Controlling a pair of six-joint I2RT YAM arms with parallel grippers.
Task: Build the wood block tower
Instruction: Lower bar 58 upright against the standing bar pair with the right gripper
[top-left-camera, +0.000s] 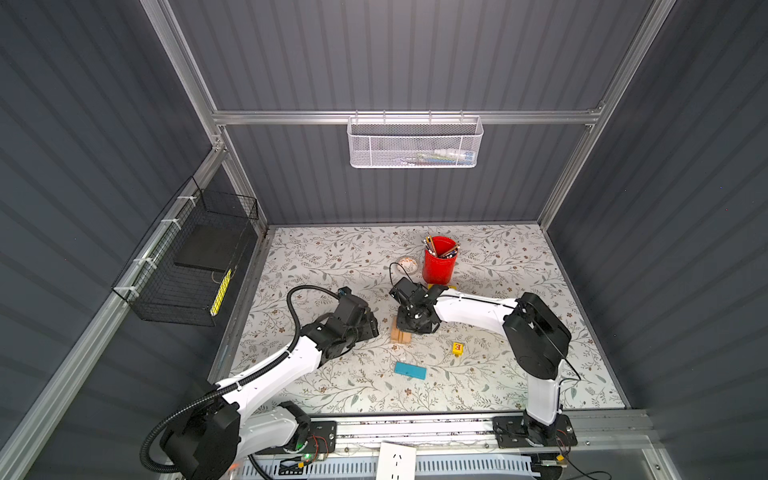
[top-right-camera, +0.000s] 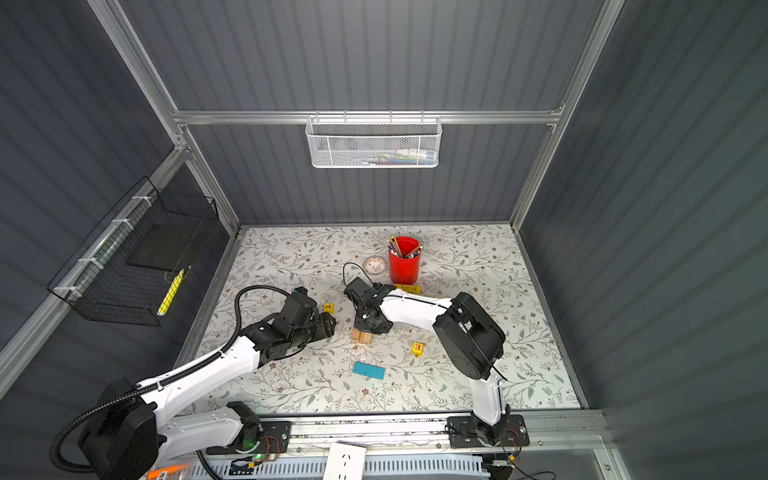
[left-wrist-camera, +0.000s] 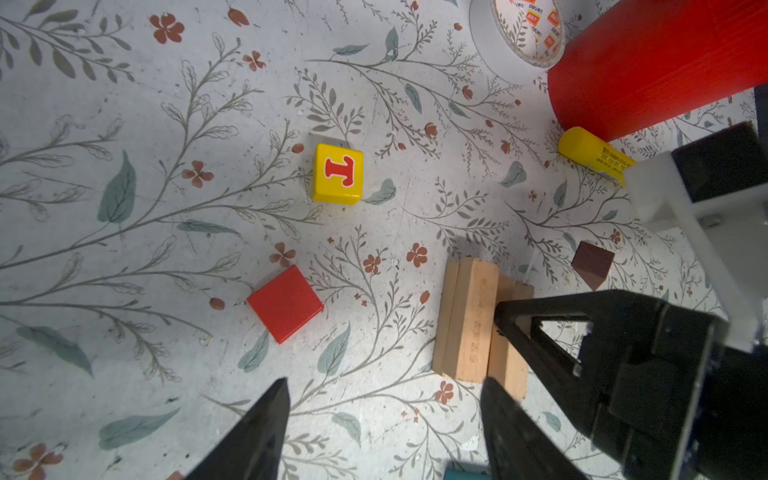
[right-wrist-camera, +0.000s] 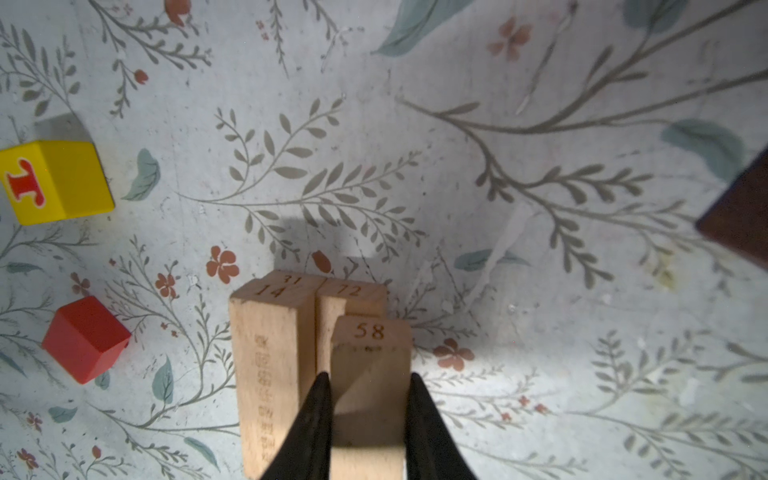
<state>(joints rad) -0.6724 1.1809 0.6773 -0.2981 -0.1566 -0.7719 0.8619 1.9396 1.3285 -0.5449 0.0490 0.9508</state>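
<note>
A: Starting at the right claw (right-wrist-camera: 369, 376): closed narrow on the bar marked 58 (right-wrist-camera: 370, 345), gripped across its width.

B: Lying which way?

A: Long axis straight out from the fingers, parallel to the three other tan bars (left-wrist-camera: 467, 320). Sits partly over the one marked 72 (right-wrist-camera: 351, 291), just beside the one marked 14 (right-wrist-camera: 272, 332). Cannot tell whether already touching down or a shade above.

B: Lined up at the ends?

A: Not quite; stops short of the neighbours' far ends. Probably needs a nudge forward before letting go.

B: And the left claw (left-wrist-camera: 385, 382)?

A: Spread wide, holding nothing, hovering near the stack on its left. Nearer to the red cube (left-wrist-camera: 286, 302) and the yellow T cube (left-wrist-camera: 337, 172), so likely the better pick for those.

B: Anything in the way?

A: Nothing between the held bar and its seat. Further out: the dark roof piece (left-wrist-camera: 592, 264) near the stack, on the side away from those cubes. Then the teal bar (top-left-camera: 410, 370) and yellow E cube (top-left-camera: 457, 348) toward the front of the table (top-left-camera: 332, 257), well apart. At the back, off the task: a yellow tube (left-wrist-camera: 590, 154), a red cup (top-left-camera: 439, 259) of pencils, a tape roll (left-wrist-camera: 523, 33). Main risk, at a guess: knocking the loose bars askew on release.
</note>
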